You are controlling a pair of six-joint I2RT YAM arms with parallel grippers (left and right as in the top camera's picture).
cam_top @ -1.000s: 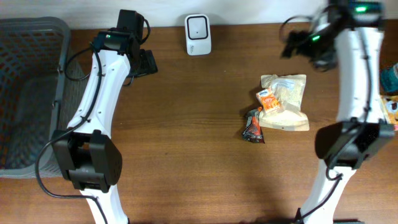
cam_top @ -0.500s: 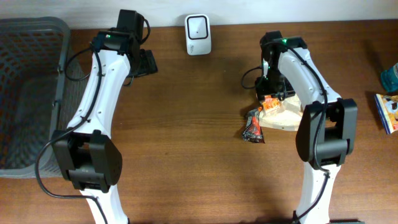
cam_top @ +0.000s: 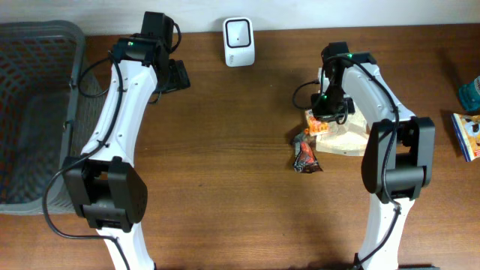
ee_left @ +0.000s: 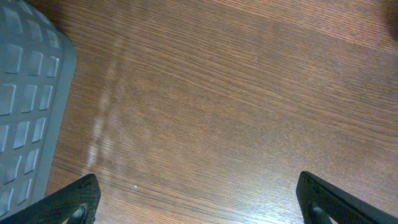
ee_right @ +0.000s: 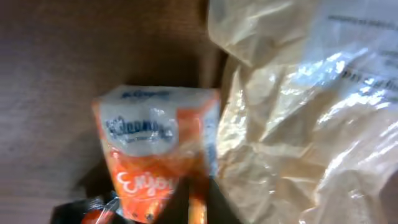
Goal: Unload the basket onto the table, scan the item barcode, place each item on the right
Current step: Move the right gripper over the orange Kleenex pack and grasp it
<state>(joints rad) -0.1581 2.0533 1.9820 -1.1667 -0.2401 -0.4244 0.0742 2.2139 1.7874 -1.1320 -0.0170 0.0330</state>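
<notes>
Worktop [cam_top: 225, 195], near to far:
- Dark wrapper [cam_top: 306, 154] lies nearest, flat, right of centre.
- Just behind it and touching it is the orange packet [cam_top: 316, 125], which overlaps the left side of the tan bag [cam_top: 349, 139].
- Right gripper [cam_top: 325, 112] is down on the orange packet with its jaws together. In the wrist view they pinch the packet's lower edge, with a strip of orange showing between them. Can't tell whether the packet is off the wood.
- Left gripper [cam_top: 178, 76] is toward the far-left corner, jaws wide apart over bare wood, just beside the grey basket [cam_top: 45, 34] at the left edge.
- White scanner [cam_top: 238, 41] stands at the far edge, mid-width, well apart from the packet.
- At the right edge are a booklet [cam_top: 469, 136] and a teal item [cam_top: 471, 94], both cut off by the frame.
</notes>
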